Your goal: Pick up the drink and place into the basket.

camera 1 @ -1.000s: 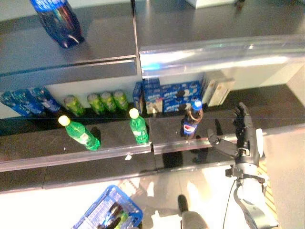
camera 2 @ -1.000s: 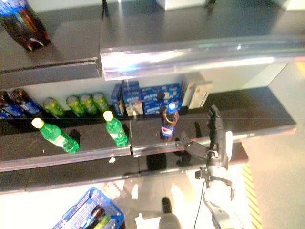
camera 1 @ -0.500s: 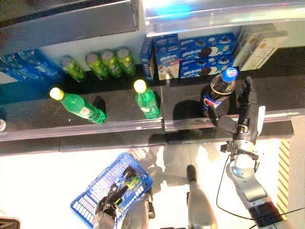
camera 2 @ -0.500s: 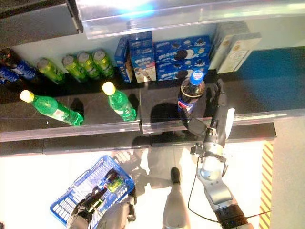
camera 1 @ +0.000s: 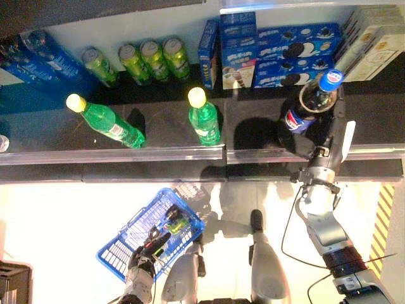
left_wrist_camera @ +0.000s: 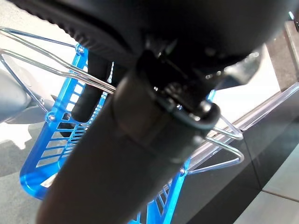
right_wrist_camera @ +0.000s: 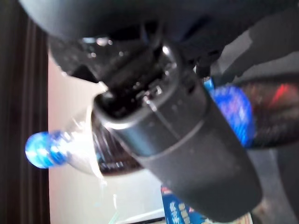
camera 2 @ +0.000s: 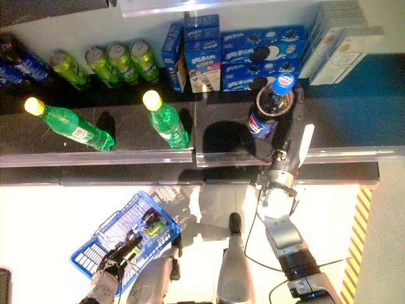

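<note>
The drink, a dark cola bottle [camera 1: 305, 107] with a blue cap, stands on the black shelf at the right. My right hand [camera 1: 324, 151] reaches in from below, its thumb on the bottle's left and its straight fingers [camera 1: 340, 111] up the right side. In the right wrist view the bottle [right_wrist_camera: 88, 149] lies just past the thumb [right_wrist_camera: 187, 154]. The blue basket [camera 1: 120, 256] hangs low at the left over the floor. My left hand [camera 1: 143, 259] is shut on its wire handle [left_wrist_camera: 219, 140]. A dark bottle and a green item [camera 1: 175, 223] lie inside it.
Two green bottles [camera 1: 204, 118] [camera 1: 107, 121] stand further left on the same shelf. Behind them are green cans [camera 1: 142, 60], blue cookie boxes [camera 1: 278, 54], pale boxes [camera 1: 373, 44] and blue bottles [camera 1: 38, 54]. A clear rail [camera 1: 126, 154] runs along the shelf's front edge.
The camera has tipped down, bringing the basket into fuller view. My right hand has moved down and in, from beside the cola bottle to flanking it with thumb and fingers.
</note>
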